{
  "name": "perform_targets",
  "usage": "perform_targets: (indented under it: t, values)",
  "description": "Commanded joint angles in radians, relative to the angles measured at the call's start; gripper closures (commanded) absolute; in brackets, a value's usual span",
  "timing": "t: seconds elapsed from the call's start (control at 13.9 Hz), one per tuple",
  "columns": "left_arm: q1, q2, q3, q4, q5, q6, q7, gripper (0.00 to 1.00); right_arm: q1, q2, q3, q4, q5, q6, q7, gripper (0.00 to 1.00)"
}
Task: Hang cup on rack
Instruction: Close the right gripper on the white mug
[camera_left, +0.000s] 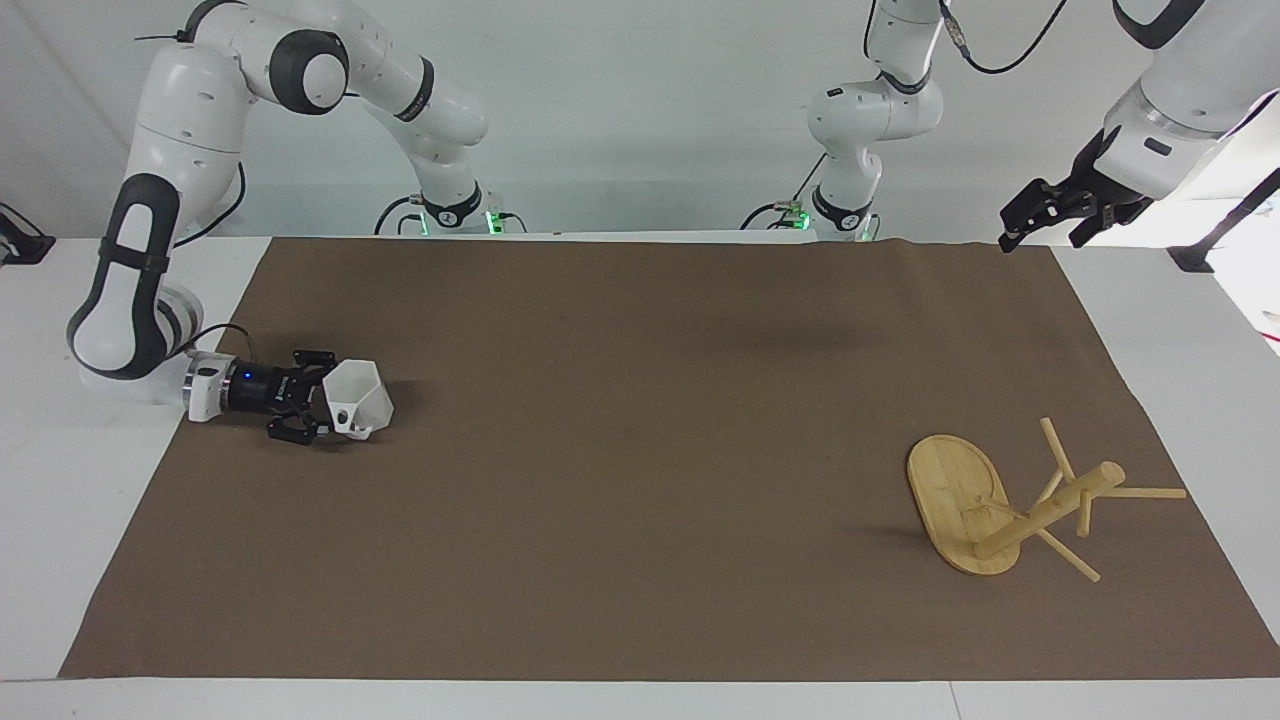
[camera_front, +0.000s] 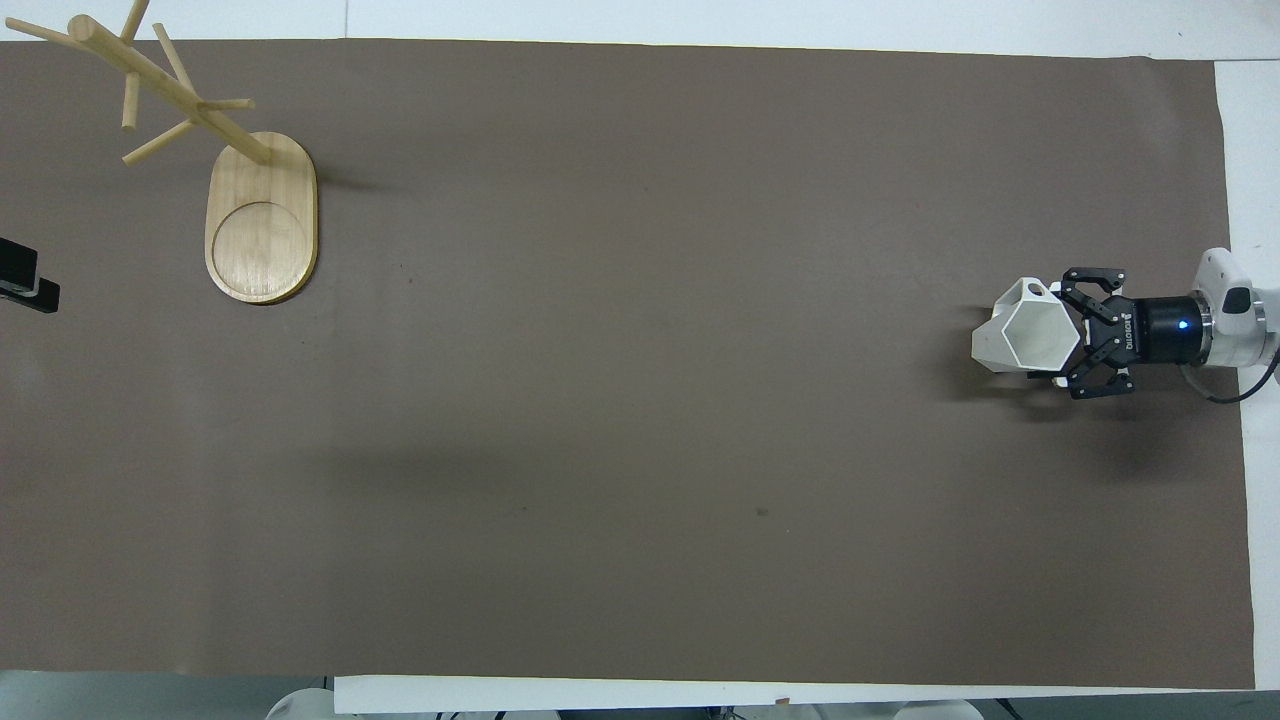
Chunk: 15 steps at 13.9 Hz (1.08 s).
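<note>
The right gripper (camera_left: 322, 410) lay low over the brown mat (camera_left: 640, 420), fingers spread around the white cup (camera_left: 358, 397). Well apart from it stood the wooden rack (camera_left: 1010, 505). The left gripper (camera_left: 1045, 222) waited raised above the mat's corner.

facing camera high across table, toward robots; overhead steeply down; both share brown mat (camera_left: 640, 460).
</note>
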Motion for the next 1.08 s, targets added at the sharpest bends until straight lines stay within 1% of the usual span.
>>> perform_targets:
  t: [0.0,0.14,0.43,0.5,0.58,0.65,0.72,0.79,0.86,0.94,1.01]
  values:
    - [0.004,-0.024,0.002,-0.025,-0.005,-0.007,-0.01,0.0,-0.007,-0.028,0.0,-0.059,0.027,0.005,-0.053,0.0]
    - [0.004,-0.024,0.002,-0.025,-0.005,-0.007,-0.01,0.0,0.011,-0.033,0.0,-0.087,0.028,0.006,-0.1,0.0]
    - [0.004,-0.024,0.002,-0.025,-0.005,-0.006,-0.01,0.0,0.017,-0.033,0.0,-0.09,0.028,0.008,-0.104,0.0]
    - [0.004,-0.024,0.002,-0.025,-0.005,-0.006,-0.008,0.0,0.022,-0.033,0.0,-0.087,0.028,0.008,-0.104,0.06]
    - [0.004,-0.024,0.002,-0.025,-0.005,-0.007,-0.01,0.0,0.038,-0.033,0.0,-0.087,0.028,0.008,-0.104,0.2]
    - [0.004,-0.024,0.002,-0.025,-0.005,-0.007,-0.008,0.0,0.045,-0.033,0.0,-0.086,0.028,0.008,-0.104,0.5]
    - [0.004,-0.024,0.002,-0.025,-0.005,-0.007,-0.008,0.0,0.046,-0.034,0.0,-0.083,0.028,0.005,-0.098,0.67]
    - [0.004,-0.024,0.002,-0.025,-0.005,-0.007,-0.01,0.0,0.048,-0.034,0.011,-0.073,0.03,-0.001,-0.087,0.76]
    - [0.004,-0.024,0.002,-0.025,-0.005,-0.007,-0.01,0.0,0.046,-0.054,0.041,-0.069,0.03,0.0,-0.064,0.78]
    - [0.004,-0.024,0.002,-0.025,-0.005,-0.006,-0.01,0.0,0.052,-0.081,0.055,-0.07,0.028,0.005,-0.053,0.8]
    - [0.004,-0.024,0.002,-0.025,-0.005,-0.006,-0.01,0.0,0.095,-0.098,0.066,-0.069,0.03,0.006,-0.017,0.8]
